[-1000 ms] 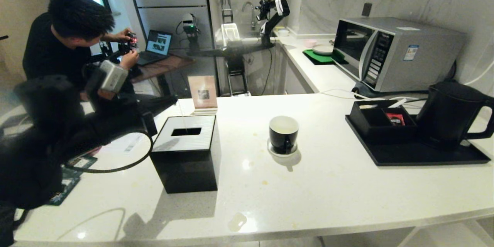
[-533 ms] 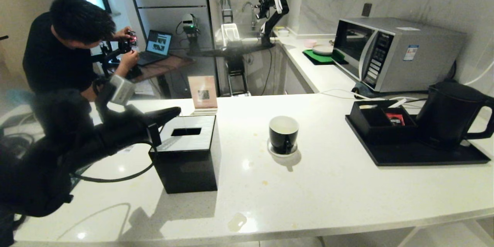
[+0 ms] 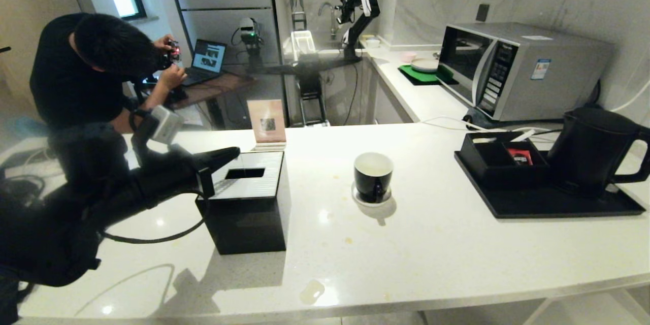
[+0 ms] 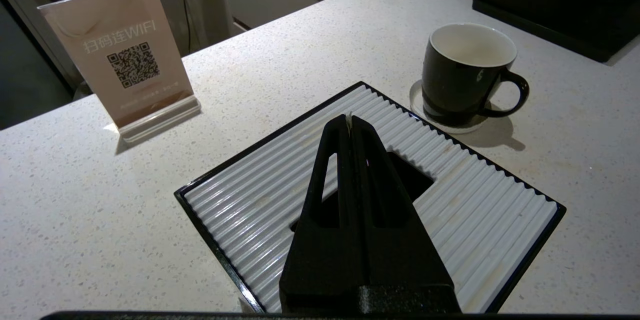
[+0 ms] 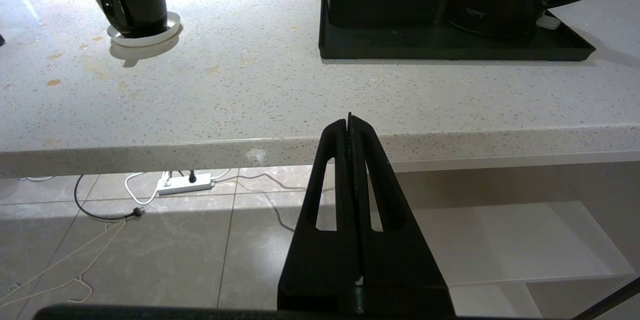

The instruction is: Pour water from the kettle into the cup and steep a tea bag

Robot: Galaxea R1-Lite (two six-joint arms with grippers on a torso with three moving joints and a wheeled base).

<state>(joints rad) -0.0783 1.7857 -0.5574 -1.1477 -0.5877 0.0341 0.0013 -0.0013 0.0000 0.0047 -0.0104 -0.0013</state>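
Kettle (image 3: 591, 150) stands on the black tray (image 3: 538, 203) at the right of the worktop (image 3: 431, 249), well apart from the cup (image 3: 373, 176) on its saucer mid-worktop. Left hand (image 3: 234, 152), fingers pressed together, hovers over the ribbed tissue box (image 3: 246, 200). Right hand (image 5: 349, 119), also closed, is held level just in front of the worktop's near edge.

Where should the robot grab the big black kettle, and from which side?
By the big loop handle, coming from the robot's right. The kettle stands upright on the tray with its handle sticking out that way, while its body looks too wide for the gripper.
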